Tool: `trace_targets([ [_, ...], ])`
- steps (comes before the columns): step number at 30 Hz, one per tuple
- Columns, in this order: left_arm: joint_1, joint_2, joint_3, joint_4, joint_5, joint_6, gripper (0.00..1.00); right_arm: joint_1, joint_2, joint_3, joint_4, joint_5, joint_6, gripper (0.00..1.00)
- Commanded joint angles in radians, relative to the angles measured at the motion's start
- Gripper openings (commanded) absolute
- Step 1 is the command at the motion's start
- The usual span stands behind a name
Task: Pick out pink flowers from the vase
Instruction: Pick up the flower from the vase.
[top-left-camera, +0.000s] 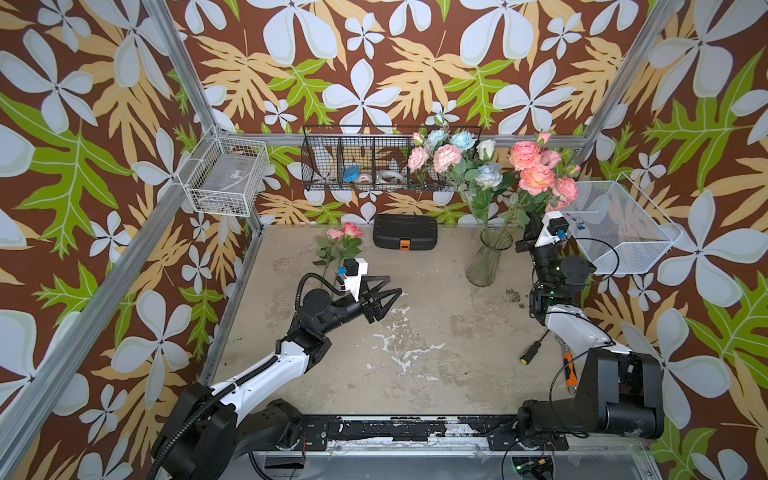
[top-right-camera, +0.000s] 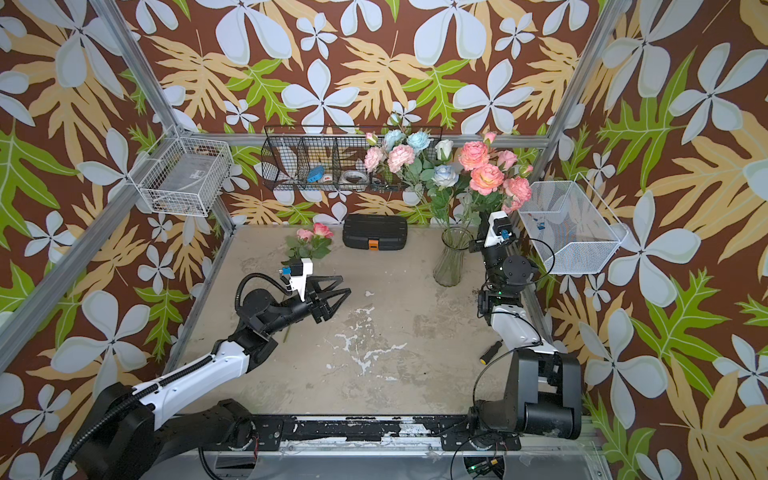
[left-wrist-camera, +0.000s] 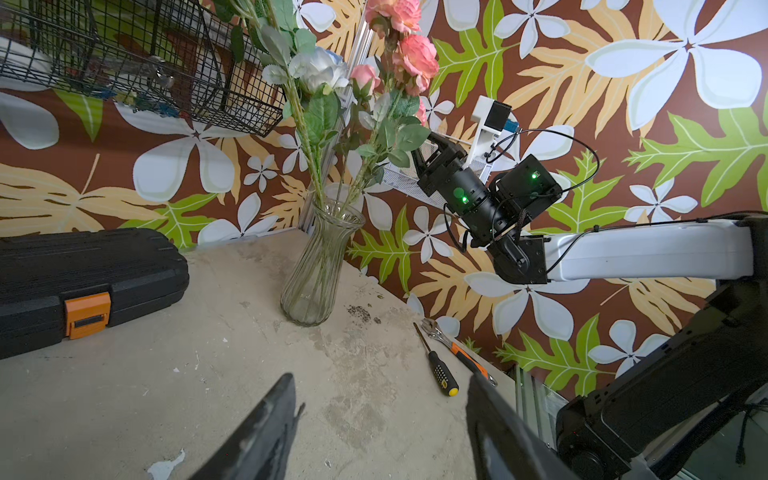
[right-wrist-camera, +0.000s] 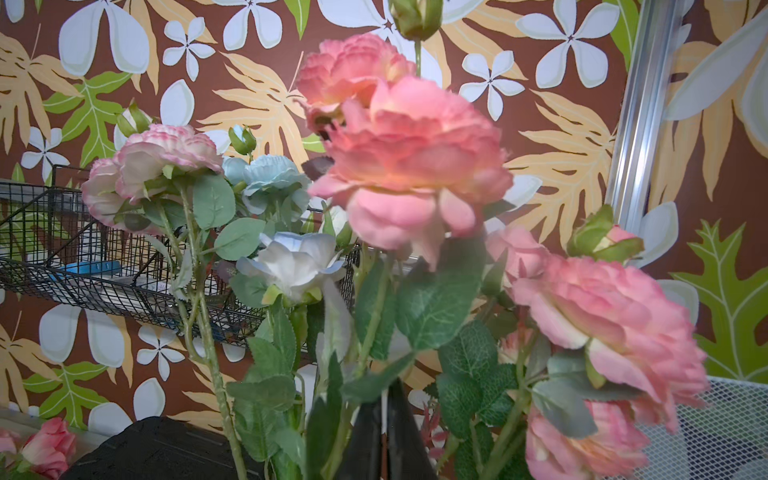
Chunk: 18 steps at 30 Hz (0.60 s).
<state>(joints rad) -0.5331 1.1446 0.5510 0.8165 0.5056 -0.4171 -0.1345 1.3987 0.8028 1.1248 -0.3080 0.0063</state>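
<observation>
- the pink flowers (top-left-camera: 536, 176) (right-wrist-camera: 411, 166), a salmon bunch, stand in the vase (top-left-camera: 486, 262) (left-wrist-camera: 316, 274) and lean out toward the right side.
- pale pink carnations (top-left-camera: 446, 158) share the vase and lean the other way, with blue and white roses (top-left-camera: 488, 174) between the two groups.
- the vase is clear ribbed glass and stands upright at the back right of the counter (top-left-camera: 436, 374).
- the right tool (right-wrist-camera: 384, 399) (left-wrist-camera: 417, 151) is raised above the vase rim, pushed in among the stems and leaves under the salmon bunch. its jaws are pressed together; i cannot tell whether a stem is pinched between them.
- two pink roses (top-left-camera: 345, 232) (top-right-camera: 313, 232) lie flat at the back left of the counter, well apart from the vase.
- the left tool (top-left-camera: 395, 286) (left-wrist-camera: 378, 378) hangs over the counter near those roses, jaws wide and holding nothing.
- a black case (top-left-camera: 405, 237) with an orange latch sits at the back, between the lying roses and the vase.
- a black wire basket (top-left-camera: 328, 158) hangs on the back wall behind the carnations.
- a white mesh basket (top-left-camera: 623, 232) hangs on the right wall, just beside the salmon bunch.
- a screwdriver (top-left-camera: 534, 351) and a wrench (left-wrist-camera: 457, 349) lie near the right edge of the counter.
</observation>
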Motion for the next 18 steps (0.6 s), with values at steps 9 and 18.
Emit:
trace_targets([
  [9, 0.0, -0.002, -0.006, 0.04, 0.007, -0.012, 0.66, 0.001, 0.045, 0.02, -0.025, -0.018, -0.012, 0.34],
  [18, -0.001, -0.003, -0.007, 0.027, 0.003, -0.009, 0.66, 0.001, 0.101, 0.028, -0.003, -0.106, 0.003, 0.53],
])
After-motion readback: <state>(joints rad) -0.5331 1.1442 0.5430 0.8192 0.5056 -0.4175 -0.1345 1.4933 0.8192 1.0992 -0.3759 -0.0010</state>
